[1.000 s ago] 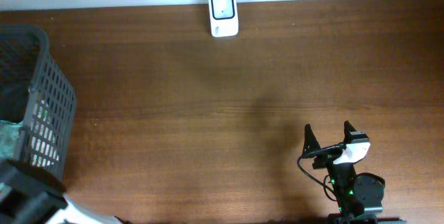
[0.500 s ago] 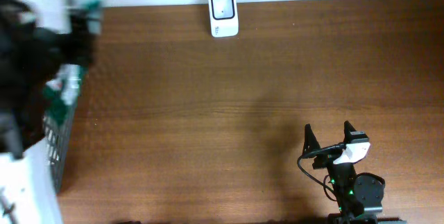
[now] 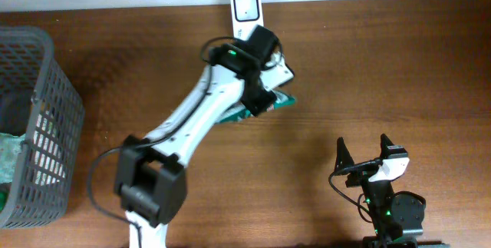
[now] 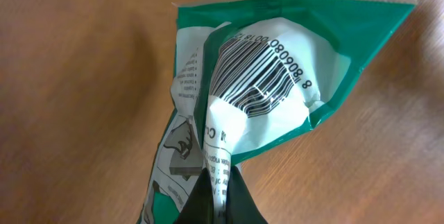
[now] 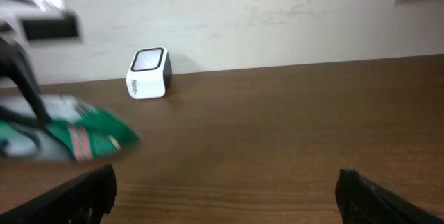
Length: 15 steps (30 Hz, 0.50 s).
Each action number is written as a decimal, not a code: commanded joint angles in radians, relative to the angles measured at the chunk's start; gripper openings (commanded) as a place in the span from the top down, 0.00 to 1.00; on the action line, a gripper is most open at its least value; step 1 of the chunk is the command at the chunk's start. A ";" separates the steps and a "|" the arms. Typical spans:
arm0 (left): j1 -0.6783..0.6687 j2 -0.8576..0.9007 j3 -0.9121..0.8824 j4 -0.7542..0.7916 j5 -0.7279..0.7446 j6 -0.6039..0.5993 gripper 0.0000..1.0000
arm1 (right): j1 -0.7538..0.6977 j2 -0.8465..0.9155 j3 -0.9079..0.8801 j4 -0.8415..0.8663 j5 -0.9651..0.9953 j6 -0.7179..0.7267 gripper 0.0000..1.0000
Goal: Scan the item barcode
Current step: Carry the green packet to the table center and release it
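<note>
A green and white packet (image 4: 326,57) hangs from my left gripper (image 4: 220,195), which is shut on its crumpled middle. Its barcode (image 4: 258,77) faces the left wrist camera. From overhead the left gripper (image 3: 265,98) holds the packet (image 3: 282,100) above the table, just in front of the white scanner (image 3: 247,15) at the back edge. The right wrist view shows the scanner (image 5: 148,73) against the wall and the packet (image 5: 83,135) blurred at the left. My right gripper (image 3: 362,150) stands open and empty near the front right, its black fingers (image 5: 90,189) wide apart.
A dark mesh basket (image 3: 57,117) stands at the left edge of the table, with more packets inside. Bare brown wood lies between the scanner and my right arm. The pale wall (image 5: 277,16) runs along the back edge.
My left arm has swung from the basket at the left to the middle of the table, carrying the packet to just in front of the scanner. The right arm has not moved.
</note>
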 commanded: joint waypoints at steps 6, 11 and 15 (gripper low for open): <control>-0.082 0.092 0.045 0.087 -0.020 -0.004 0.04 | -0.006 -0.004 -0.009 0.000 0.002 0.006 0.02; -0.015 0.069 0.491 -0.127 -0.133 -0.118 0.01 | -0.006 -0.004 -0.009 0.000 0.002 0.006 0.02; 0.218 0.065 1.037 -0.425 -0.311 -0.208 0.01 | -0.006 -0.004 -0.009 0.000 0.002 0.006 0.02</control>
